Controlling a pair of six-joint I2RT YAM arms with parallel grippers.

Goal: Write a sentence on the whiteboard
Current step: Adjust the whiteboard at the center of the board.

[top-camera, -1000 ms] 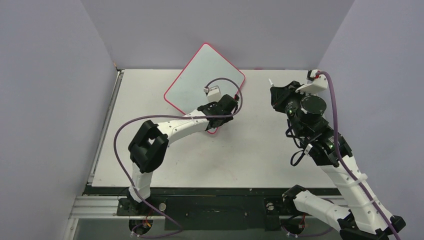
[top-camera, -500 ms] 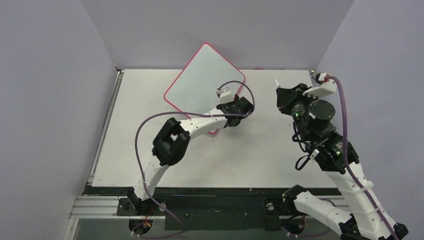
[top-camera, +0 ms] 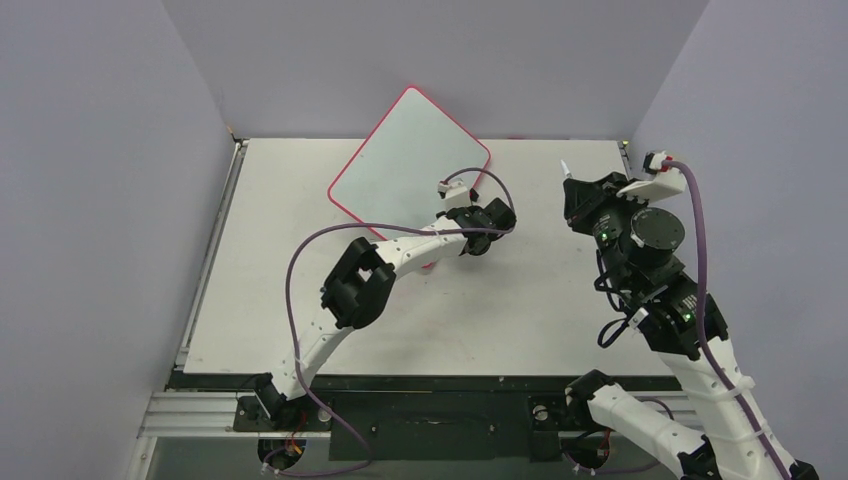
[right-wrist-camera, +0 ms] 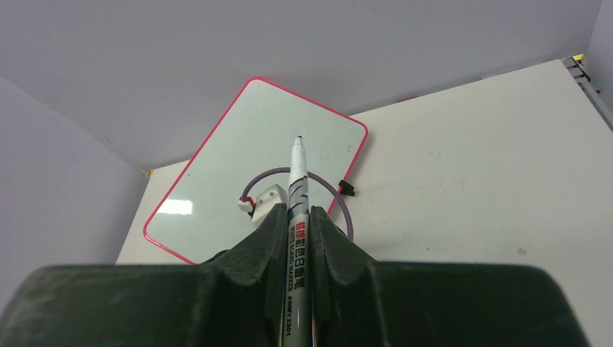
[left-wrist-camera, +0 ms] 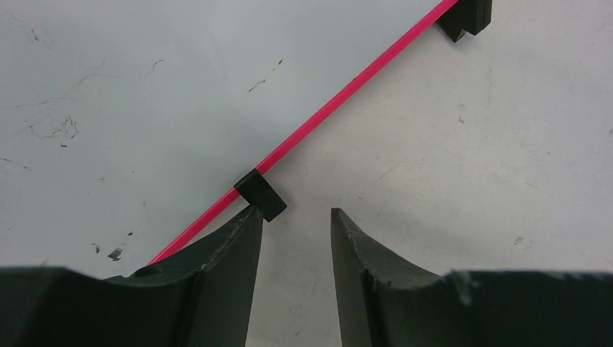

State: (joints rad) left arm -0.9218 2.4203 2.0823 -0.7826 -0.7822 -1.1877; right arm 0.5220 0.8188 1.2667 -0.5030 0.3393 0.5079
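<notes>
While the whiteboard sits turned corner-on, its near edge rests on the table and its far corner shows against the back wall; whether it leans there cannot be told. The board surface carries faint grey scuffs near its red rim.

Left gripper: positioned at the whiteboard's near-right edge, just off the rim. Its jaws stand apart with bare table between them. One fingertip is just beside a black clip on the rim; contact cannot be confirmed. A second clip sits further along the same edge.

Right gripper: well to the right of the whiteboard, raised off the table. Its jaws are pressed onto a marker, whose uncapped tip points toward the board and is apart from it.
</notes>
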